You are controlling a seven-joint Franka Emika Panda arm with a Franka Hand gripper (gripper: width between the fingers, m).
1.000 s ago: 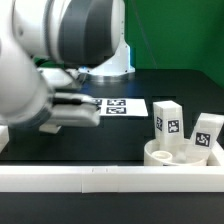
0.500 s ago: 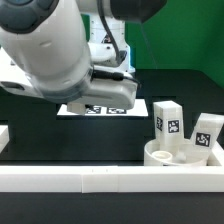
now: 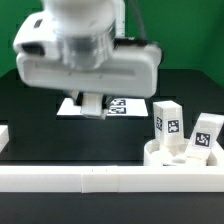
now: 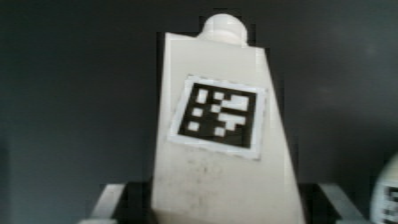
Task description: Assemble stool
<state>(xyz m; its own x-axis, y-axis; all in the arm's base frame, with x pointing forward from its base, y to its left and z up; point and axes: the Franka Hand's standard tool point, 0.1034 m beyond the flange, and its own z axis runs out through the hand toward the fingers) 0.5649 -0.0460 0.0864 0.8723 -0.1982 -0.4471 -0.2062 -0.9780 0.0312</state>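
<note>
The round white seat (image 3: 160,156) lies at the exterior view's right, just behind the front rail. Two white tagged legs (image 3: 166,122) (image 3: 207,134) stand in it, one upright and one leaning. My gripper (image 3: 92,103) hangs over the table's middle, to the exterior view's left of the seat and apart from it. In the wrist view the gripper (image 4: 222,208) is shut on a third white leg (image 4: 217,120). That leg shows a black-and-white tag and a rounded peg (image 4: 222,26) at its far end. The dark fingers (image 4: 111,200) press on both of its sides.
The marker board (image 3: 122,106) lies flat behind the gripper. A long white rail (image 3: 100,180) runs along the table's front, with a short piece (image 3: 4,135) at the exterior view's left. A white edge (image 4: 388,190) shows at the wrist view's border.
The arm has swung from the exterior view's left toward the middle and turned, so the hand now faces the camera above the marker board. The seat and its two legs have not moved.
</note>
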